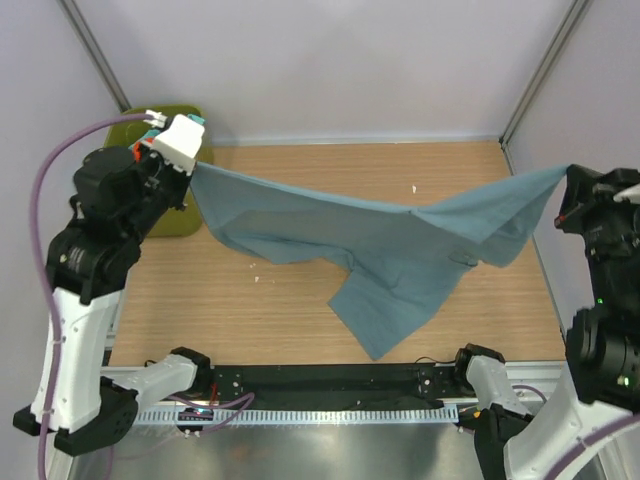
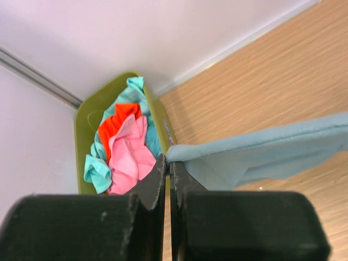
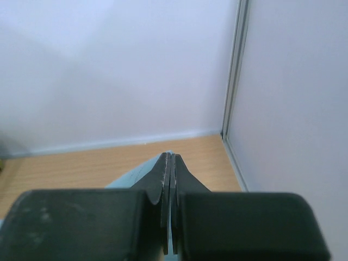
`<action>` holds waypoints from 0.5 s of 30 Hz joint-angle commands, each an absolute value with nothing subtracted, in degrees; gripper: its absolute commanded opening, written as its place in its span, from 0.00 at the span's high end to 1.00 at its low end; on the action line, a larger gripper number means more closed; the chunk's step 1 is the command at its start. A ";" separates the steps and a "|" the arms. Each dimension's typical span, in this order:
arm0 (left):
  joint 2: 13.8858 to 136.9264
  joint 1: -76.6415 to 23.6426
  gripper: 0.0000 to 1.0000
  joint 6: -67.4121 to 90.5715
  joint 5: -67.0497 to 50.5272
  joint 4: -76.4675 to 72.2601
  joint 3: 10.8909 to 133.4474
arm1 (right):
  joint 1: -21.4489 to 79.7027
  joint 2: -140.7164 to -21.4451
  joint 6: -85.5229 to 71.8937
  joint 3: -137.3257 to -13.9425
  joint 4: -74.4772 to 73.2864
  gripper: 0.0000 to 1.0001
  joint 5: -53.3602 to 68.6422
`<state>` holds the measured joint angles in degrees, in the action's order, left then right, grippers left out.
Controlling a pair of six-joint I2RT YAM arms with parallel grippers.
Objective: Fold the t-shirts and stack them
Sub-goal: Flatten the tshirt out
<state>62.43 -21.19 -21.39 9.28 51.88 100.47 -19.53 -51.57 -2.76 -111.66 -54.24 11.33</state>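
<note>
My left pincer (image 2: 168,162) is clamped on one corner of the blue shirt (image 1: 400,250), up beside the bin (image 2: 86,117). My right pincer (image 3: 169,159) is pressed closed at the far right, apparently on the opposite corner, though its own camera shows only a sliver of cloth. The blue shirt hangs stretched between them and sags in the middle, its lower part lying on the table (image 1: 290,320). Bunched in the bin are a pink shirt (image 2: 129,155), an orange-red shirt (image 2: 115,122) and a turquoise shirt (image 2: 131,89).
</note>
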 commanded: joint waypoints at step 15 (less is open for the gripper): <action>55.37 -20.57 1.00 -26.01 4.66 61.70 122.61 | -17.23 -53.08 2.46 -144.75 -55.29 0.99 0.26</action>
<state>54.65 -20.91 -22.90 4.75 61.36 122.41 -17.45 -50.89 0.12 -143.96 -58.98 5.26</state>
